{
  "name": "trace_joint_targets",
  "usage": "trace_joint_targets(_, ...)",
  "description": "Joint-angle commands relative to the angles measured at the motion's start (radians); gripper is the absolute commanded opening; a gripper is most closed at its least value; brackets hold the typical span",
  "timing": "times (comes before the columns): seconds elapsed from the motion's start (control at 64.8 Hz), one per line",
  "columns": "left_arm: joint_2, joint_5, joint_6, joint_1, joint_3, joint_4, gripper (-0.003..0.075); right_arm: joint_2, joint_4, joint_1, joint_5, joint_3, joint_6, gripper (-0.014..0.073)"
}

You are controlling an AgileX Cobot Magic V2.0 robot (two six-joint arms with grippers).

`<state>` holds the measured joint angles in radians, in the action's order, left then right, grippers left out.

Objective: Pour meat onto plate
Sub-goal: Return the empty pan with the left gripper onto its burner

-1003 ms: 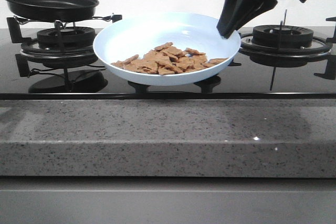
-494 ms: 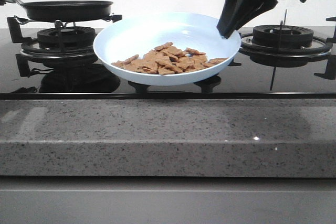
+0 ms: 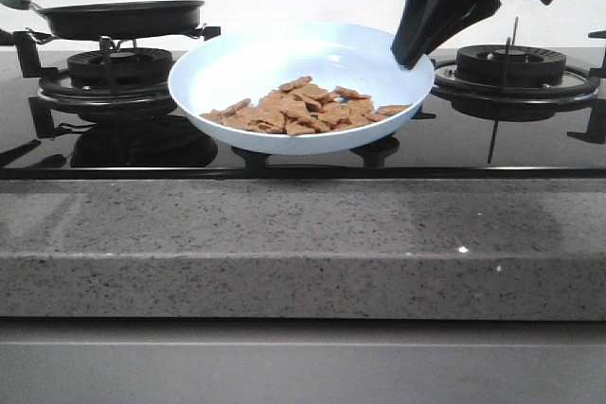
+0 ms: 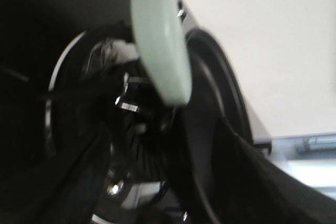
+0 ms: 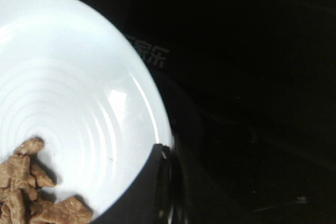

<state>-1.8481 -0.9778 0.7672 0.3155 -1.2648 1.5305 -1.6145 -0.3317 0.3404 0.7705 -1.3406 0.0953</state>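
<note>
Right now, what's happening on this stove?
The meat already lies heaped in the pale-blue plate, which the right gripper holds by its rim, tilted toward the camera above the glass cooktop. The black frying pan sits level over the left burner; the left gripper is at its pale handle, grip unclear.

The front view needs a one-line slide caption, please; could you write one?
Meat heaped in the tilted pale-blue plate gripped at its rim by the right gripper; black frying pan on the left burner.
</note>
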Motion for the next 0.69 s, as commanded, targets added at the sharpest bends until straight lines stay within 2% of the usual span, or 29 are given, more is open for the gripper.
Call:
trace_joint_targets(0.0,0.052,-0.081,-0.019,0.002,-0.032,-0.004,0.0419,0.052,-0.025,0.000,-0.048,-0.025,0.006,-0.0069)
trace_joint_targets(0.108,0.054,-0.130,-0.019,0.002,-0.032,-0.006,0.0376,0.052,-0.025,0.000,-0.048,-0.025,0.006,-0.0069)
trace_joint_targets(0.185,0.055,-0.149,-0.019,0.002,-0.032,-0.006,0.0299,0.052,-0.025,0.000,-0.048,-0.025,0.006,-0.0069)
trace_joint_targets(0.386,0.074,-0.173,-0.019,0.002,-0.028,-0.009,-0.0014,0.052,-0.025,0.000,-0.048,-0.025,0.006,-0.0069)
trace_joint_targets(0.679,0.187,-0.157,0.008,0.002,0.063,-0.009,-0.0020,0.052,-0.025,0.000,-0.048,-0.025,0.006,-0.0069)
